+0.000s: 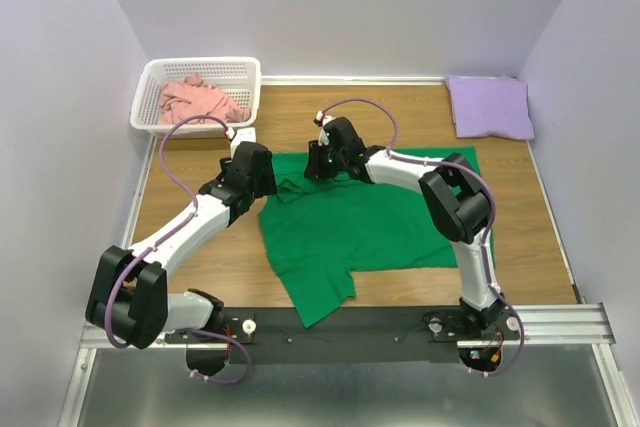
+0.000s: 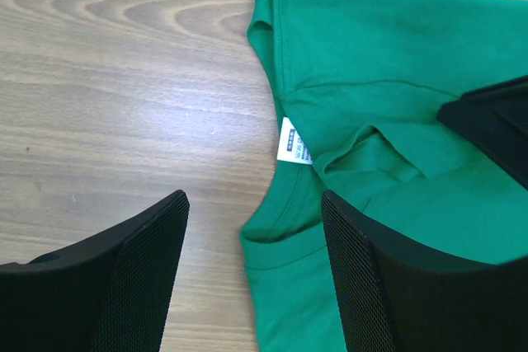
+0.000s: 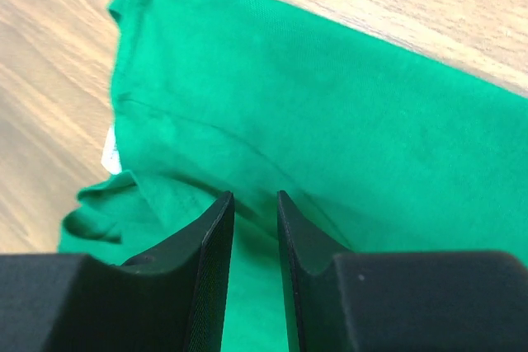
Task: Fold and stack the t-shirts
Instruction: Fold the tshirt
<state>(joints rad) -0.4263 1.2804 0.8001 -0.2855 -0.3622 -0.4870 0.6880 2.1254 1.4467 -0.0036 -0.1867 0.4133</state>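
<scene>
One-sided risk: left gripper [image 2: 252, 224] gapes, right gripper [image 3: 255, 208] looks nearly closed (gripping? can't tell), so bright green cloth t-shirt [image 1: 375, 225] may bunch.

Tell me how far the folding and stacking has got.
Done: the lavender shirt lies folded at the far right corner. In hand: the green shirt lies spread out; the left jaws stand open at its collar, the right jaws nearly closed over the cloth. Left: the pink shirt sits crumpled in the basket; nothing stacked yet.
</scene>
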